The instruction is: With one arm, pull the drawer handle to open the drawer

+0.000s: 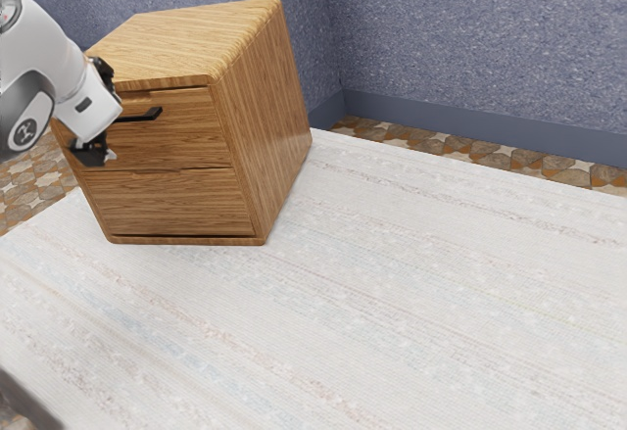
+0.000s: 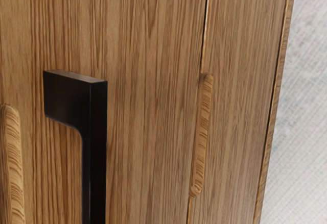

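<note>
On the pale woven-look table the oak-grain wooden cabinet sits at ten o'clock of the exterior view, its top drawer front carrying a slim black bar handle, with the black gripper at its eight o'clock, width impossible to tell; seemingly mid-approach, it next must straddle the bar, clamp, pull.

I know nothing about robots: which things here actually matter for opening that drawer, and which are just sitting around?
Part of the job:
- upper drawer
- black handle on its front
- robot arm reaching toward it

Just there:
- lower drawer
- pale table under the cabinet
- blue wall behind
</note>
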Robot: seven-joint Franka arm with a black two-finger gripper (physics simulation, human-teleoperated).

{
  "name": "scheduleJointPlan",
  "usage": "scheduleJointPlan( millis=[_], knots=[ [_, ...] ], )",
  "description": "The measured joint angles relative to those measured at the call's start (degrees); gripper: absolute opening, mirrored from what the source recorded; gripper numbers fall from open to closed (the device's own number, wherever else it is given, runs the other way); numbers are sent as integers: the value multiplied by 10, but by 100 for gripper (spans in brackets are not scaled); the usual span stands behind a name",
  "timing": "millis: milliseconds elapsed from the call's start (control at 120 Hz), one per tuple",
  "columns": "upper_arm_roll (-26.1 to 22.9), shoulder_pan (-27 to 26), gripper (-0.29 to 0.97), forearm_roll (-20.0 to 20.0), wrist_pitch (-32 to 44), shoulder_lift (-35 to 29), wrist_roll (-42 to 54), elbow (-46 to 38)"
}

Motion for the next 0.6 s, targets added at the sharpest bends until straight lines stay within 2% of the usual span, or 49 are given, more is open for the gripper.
scheduleJointPlan(
  millis=[600],
  knots=[
    [19, 1, 68, -19, 26, 37, 0, 1]
  ],
)
